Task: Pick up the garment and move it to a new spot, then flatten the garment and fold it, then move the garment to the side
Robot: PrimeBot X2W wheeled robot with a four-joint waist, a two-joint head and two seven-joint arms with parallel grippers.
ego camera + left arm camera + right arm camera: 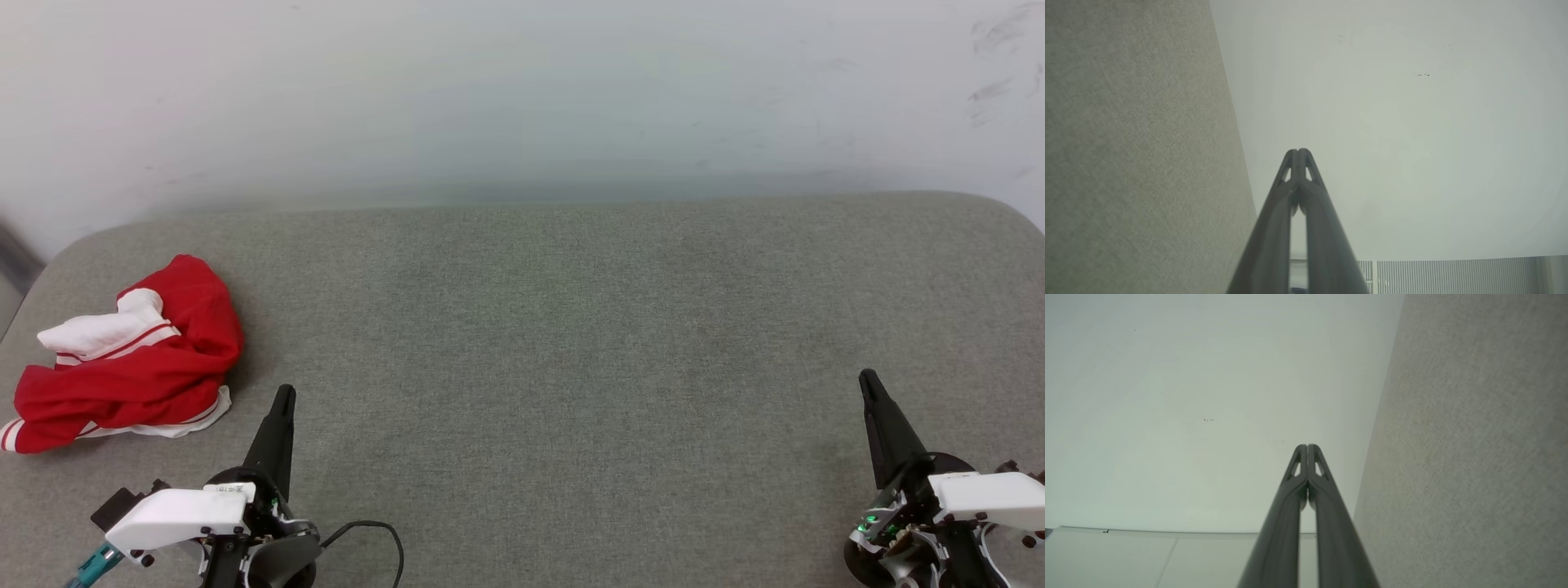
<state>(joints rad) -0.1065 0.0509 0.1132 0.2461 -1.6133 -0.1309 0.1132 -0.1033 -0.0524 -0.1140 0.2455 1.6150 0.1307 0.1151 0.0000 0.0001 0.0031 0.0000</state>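
The garment, red with white sleeves and striped trim, lies crumpled in a heap at the left end of the grey padded surface. My left gripper sits low at the front left, just right of the heap and apart from it, fingers shut and empty. At the front right my right gripper is far from the garment, shut with nothing in it. In the wrist views the left gripper and the right gripper each show their two fingertips pressed together.
A pale wall rises behind the grey surface. The surface's rounded corners lie at the far left and far right. A black cable loops beside my left wrist.
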